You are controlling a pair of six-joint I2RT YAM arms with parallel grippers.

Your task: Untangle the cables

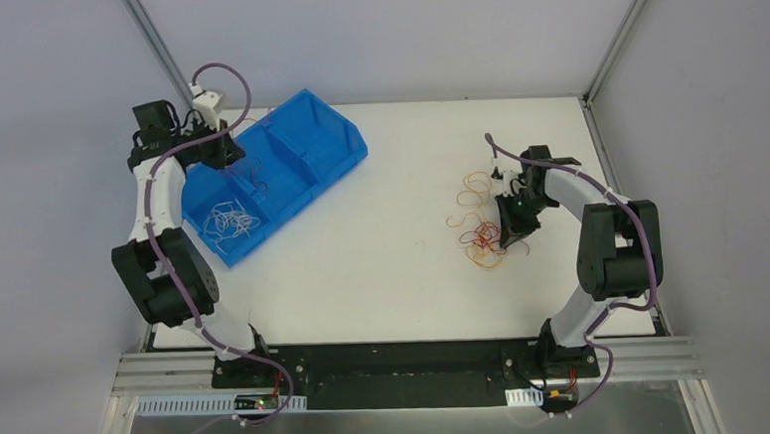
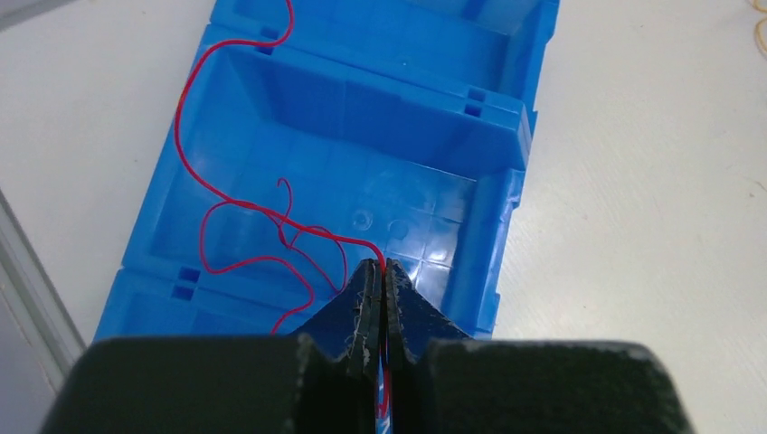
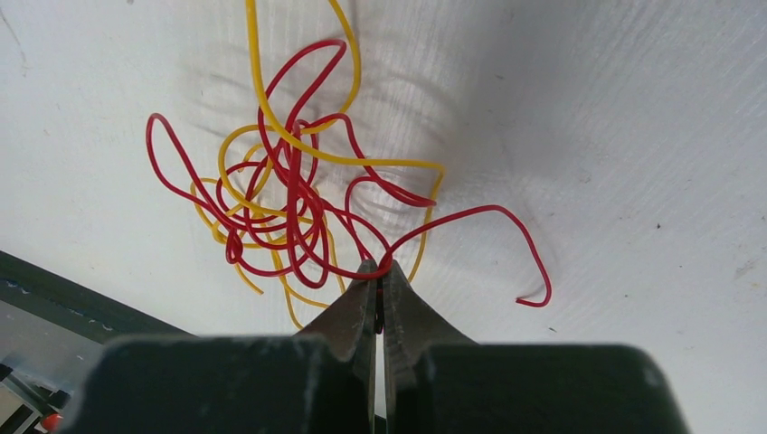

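A tangle of red and yellow cables [image 3: 289,194] lies on the white table; it also shows as a small heap [image 1: 479,234] at the right of the top view. My right gripper [image 3: 378,269] is shut on a red cable of that tangle, right at the heap [image 1: 514,232]. My left gripper [image 2: 381,268] is shut on a thin red cable [image 2: 237,203] that trails into the middle compartment of the blue bin [image 2: 516,181]. In the top view the left gripper [image 1: 227,156] hovers over that bin [image 1: 342,140]. White cables [image 1: 232,223] lie in the bin's near compartment.
Loose orange-yellow cable loops [image 1: 476,185] lie just beyond the heap. The blue bin sits angled at the table's left rear. Metal frame posts rise at the back corners, and a black base rail [image 1: 409,370] runs along the near edge.
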